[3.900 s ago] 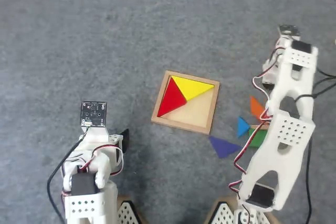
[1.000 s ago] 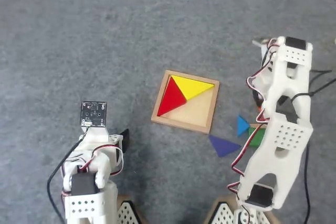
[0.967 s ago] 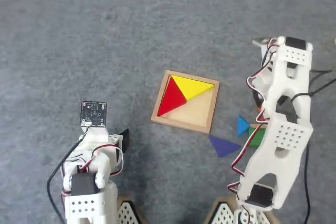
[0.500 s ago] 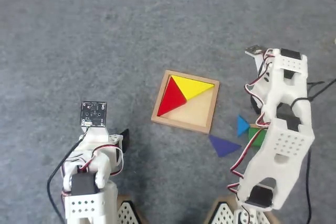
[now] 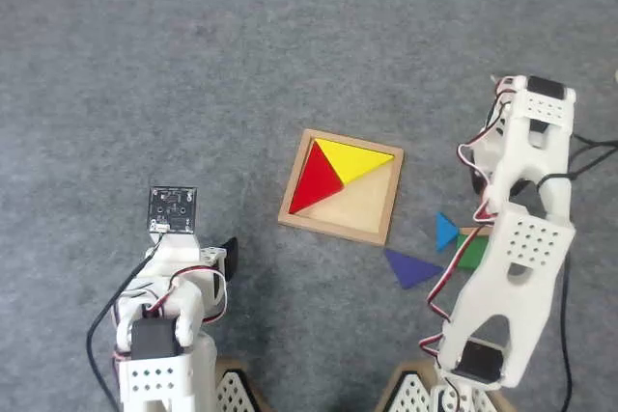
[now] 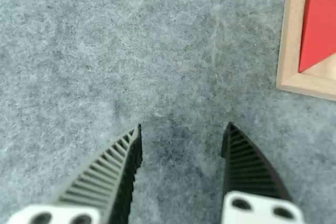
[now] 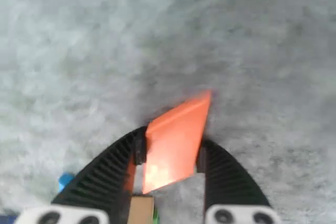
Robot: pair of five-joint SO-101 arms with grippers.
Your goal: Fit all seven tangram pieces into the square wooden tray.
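Note:
The square wooden tray (image 5: 379, 219) lies mid-table with a red triangle (image 5: 314, 180) and a yellow triangle (image 5: 355, 159) inside it. To its right, on the carpet, lie a small blue triangle (image 5: 444, 231), a purple triangle (image 5: 412, 269) and a green piece (image 5: 473, 254). My right arm (image 5: 526, 171) stands over that group. My right gripper (image 7: 170, 146) is shut on an orange piece (image 7: 176, 135), held just above the carpet. My left gripper (image 6: 184, 129) is open over bare carpet, left of the tray's corner (image 6: 294, 35).
A tan wooden piece (image 5: 470, 232) sits beside the green one, partly under the right arm. Grey carpet covers the whole table, with wide bare room left of and behind the tray. The left arm's base (image 5: 159, 364) stands at the front edge.
The right arm lowered over the spot where the orange piece lay, swung slightly left, then back right. The orange piece is now hidden under it in the high view. The left arm kept still.

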